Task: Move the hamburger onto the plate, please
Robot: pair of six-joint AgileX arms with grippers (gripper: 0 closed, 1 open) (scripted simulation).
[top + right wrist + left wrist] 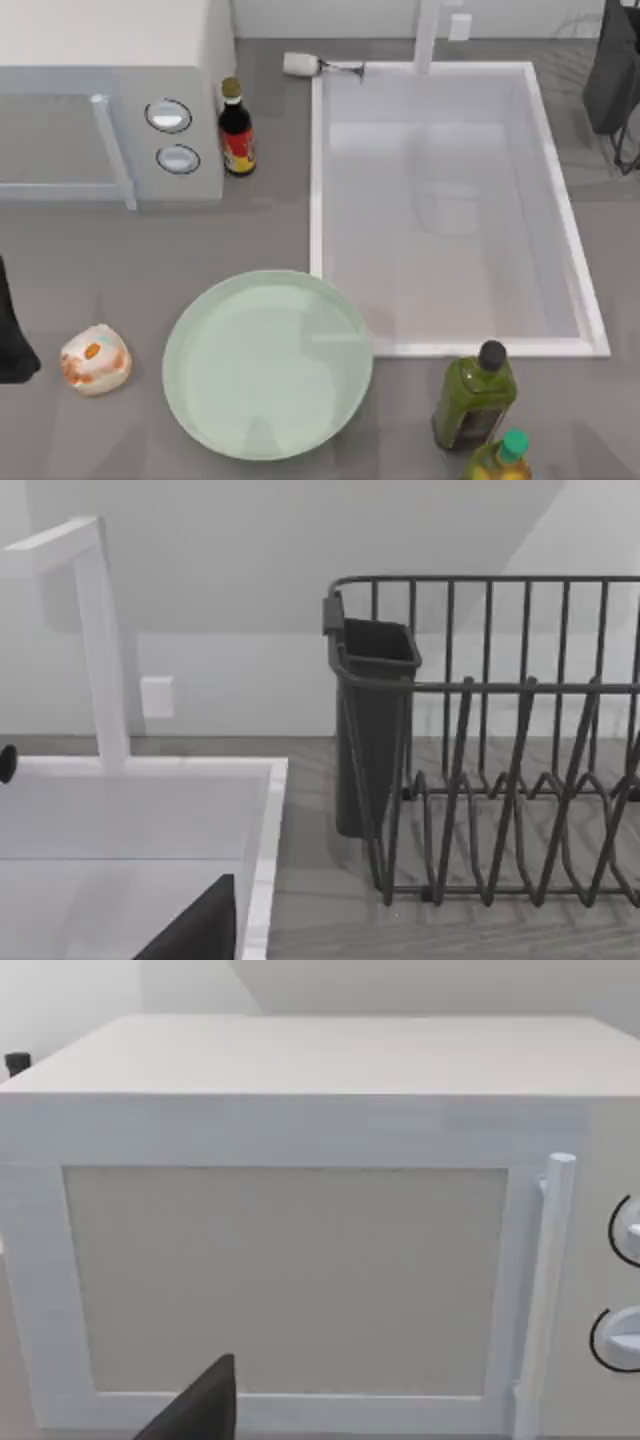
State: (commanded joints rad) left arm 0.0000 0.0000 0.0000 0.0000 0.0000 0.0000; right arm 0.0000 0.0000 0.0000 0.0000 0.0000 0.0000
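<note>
The hamburger (pixel 95 359) sits on the grey counter at the top view's left, just beside the mint-green plate (pixel 200 400) but apart from its rim, so nothing of the task is done yet. It looks like a small, light, roundish lump with a domed bun top, probably soft enough to squash and smooth enough to slip, so I judge the best hold is a gentle pinch across its widest middle, low on the sides rather than on the crown. The plate is wide and shallow, an easy target well larger than the food. The left arm shows as a dark shape at the top view's left edge (pixel 12 335), near the hamburger; its wrist camera faces the white microwave (pixel 300 1260), with a dark finger (pixel 200 1410) poking into the picture. One finger alone gives no spread, so whether the left gripper is spread or pressed together I cannot tell, and it seems to hold nothing. The right arm is out of the top view, its wrist camera facing the dish rack (pixel 500 760) beside the sink (pixel 320 200); its finger (pixel 200 925) likewise shows singly, so its spread is unclear too. Bottles stand near the plate's right: an olive oil bottle (pixel 475 395) to steer clear of.
</note>
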